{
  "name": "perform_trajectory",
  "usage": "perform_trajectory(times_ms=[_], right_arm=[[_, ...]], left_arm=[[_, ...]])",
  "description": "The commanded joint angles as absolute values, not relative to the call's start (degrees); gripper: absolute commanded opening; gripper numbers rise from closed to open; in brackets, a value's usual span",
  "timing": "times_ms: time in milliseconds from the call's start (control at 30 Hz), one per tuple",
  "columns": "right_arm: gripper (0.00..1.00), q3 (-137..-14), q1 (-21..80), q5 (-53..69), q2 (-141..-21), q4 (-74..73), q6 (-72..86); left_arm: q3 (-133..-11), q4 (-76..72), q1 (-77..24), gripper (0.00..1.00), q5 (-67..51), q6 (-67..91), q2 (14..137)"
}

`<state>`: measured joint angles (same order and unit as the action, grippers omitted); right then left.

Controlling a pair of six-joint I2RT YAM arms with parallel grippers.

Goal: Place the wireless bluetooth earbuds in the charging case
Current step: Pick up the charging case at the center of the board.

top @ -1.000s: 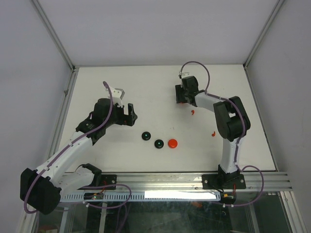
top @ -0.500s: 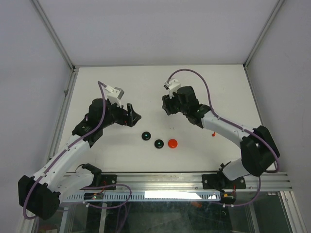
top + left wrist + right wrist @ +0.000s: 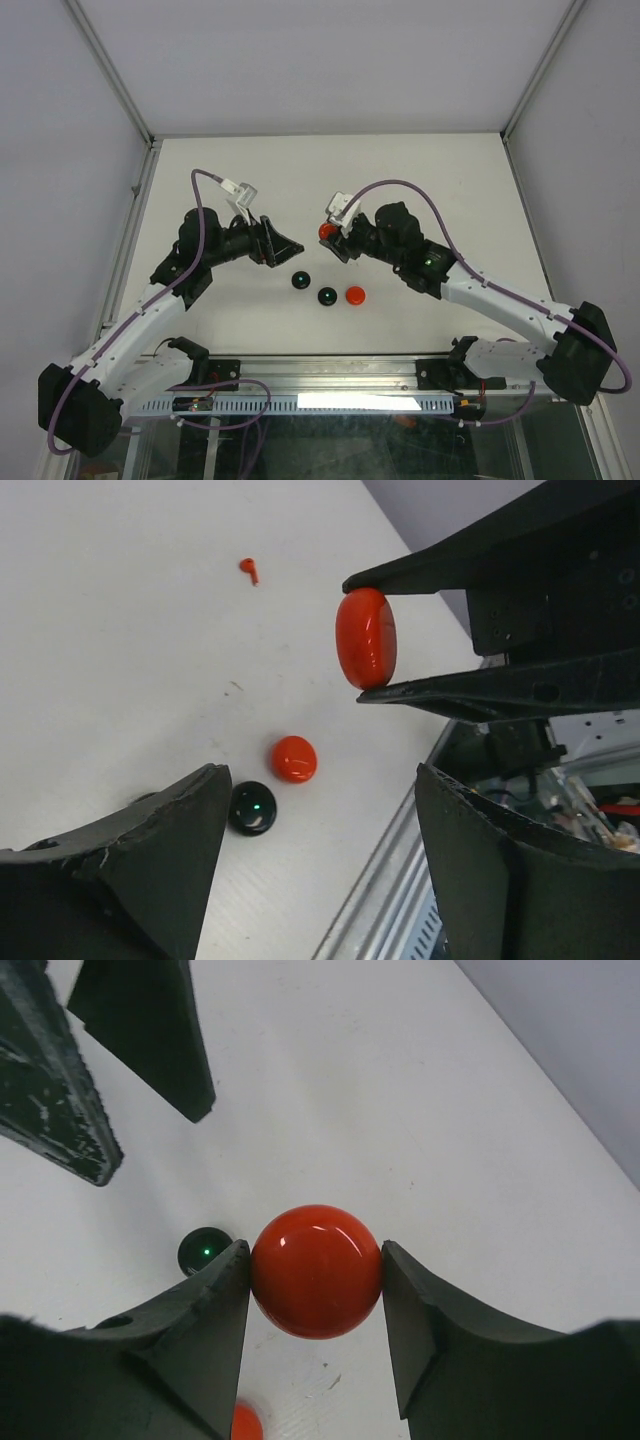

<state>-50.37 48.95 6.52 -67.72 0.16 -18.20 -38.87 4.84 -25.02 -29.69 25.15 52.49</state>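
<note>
- One tiny red earbud [image 3: 248, 570], shaped like a comma, lies alone on the white table [image 3: 450, 180].
- The right claw [image 3: 316, 1272] reaches out high and squeezes a shiny red round case [image 3: 365, 638].
- The left claw [image 3: 285, 245] points at the case, its fingers wide apart and holding nothing.

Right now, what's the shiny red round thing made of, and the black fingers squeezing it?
The red disc looks like hard, glossy plastic: bright light spots shine on its smooth skin. The black fingers look dull and scuffed, maybe matte plastic or rubber; I can't tell which.
</note>
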Motion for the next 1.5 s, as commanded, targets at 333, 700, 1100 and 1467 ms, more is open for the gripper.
perform_trajectory(times_ms=[333, 700, 1100, 1467], right_arm=[[0.48, -49.51, 54.76, 11.9, -63.18, 4.99, -29.12], [0.49, -51.91, 57.42, 11.51, -64.75, 4.13, -33.3], [0.48, -53.52, 59.64, 7.94, -65.21, 3.44, -36.79], [0.55, -52.86, 61.0, 4.94, -64.35, 4.45, -36.77]], left_arm=[[-34.31, -12.41, -24.68, 0.55, -41.55, 40.96, 53.1], [-34.18, -14.95, -25.76, 0.44, -43.75, 42.78, 56.55], [-34.24, -16.74, -29.51, 0.33, -41.87, 43.17, 58.92], [-32.9, -20.03, -29.61, 0.0, -41.14, 43.35, 57.3]])
